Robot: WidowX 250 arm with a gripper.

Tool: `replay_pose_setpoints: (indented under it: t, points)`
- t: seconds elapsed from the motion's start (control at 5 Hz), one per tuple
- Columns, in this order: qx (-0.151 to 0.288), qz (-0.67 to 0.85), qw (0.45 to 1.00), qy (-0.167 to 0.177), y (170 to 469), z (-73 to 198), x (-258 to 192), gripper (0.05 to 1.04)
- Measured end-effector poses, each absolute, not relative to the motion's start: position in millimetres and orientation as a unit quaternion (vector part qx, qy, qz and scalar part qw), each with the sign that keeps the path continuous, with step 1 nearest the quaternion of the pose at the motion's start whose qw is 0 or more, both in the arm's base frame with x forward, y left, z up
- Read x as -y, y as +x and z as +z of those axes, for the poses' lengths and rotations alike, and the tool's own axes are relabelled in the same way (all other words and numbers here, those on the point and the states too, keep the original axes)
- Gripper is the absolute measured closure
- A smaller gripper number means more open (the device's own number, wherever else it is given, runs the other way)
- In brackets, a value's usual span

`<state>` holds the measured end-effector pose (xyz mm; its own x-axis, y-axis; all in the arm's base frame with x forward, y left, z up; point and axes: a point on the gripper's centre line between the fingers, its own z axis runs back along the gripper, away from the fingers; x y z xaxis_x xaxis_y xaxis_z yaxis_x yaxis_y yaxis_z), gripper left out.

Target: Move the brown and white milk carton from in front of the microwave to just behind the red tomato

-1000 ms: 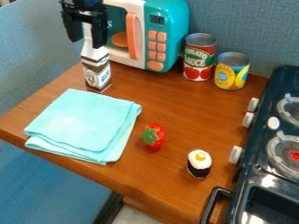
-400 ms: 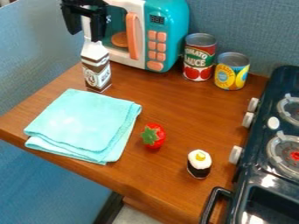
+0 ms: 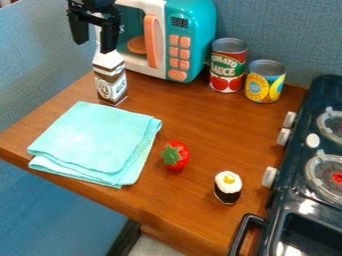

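In the camera view, a toy microwave [image 3: 190, 30], teal and white with a coral handle, stands at the back of the counter [image 3: 194, 202]; a round orange piece [image 3: 137, 45] shows inside. To its right are two cans, one red with pictured tomatoes [image 3: 228, 66], one yellow and blue [image 3: 265, 82]; their contents cannot be told. The bottle [image 3: 110, 80] stands upright at the counter's back left, just in front of the microwave: white narrow top, brown lower part, pale label. The black pincer [image 3: 94, 47] is open around its upper part; whether they touch is unclear. Nearer lie a folded aqua cloth [image 3: 97, 140], a red tomato [image 3: 175, 155] and a black-and-white sushi piece [image 3: 228, 187]. A dark stove [image 3: 300, 192] borders the right.
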<state>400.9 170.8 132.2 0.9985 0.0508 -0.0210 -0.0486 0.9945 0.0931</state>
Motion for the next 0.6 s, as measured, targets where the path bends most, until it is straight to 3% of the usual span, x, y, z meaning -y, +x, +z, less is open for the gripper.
replay_pose_setpoints:
  t: [0.6]
  points:
    - [-0.019, 0.013, 1.000, 0.020, 406.2, 127.6, -165.3, 0.083]
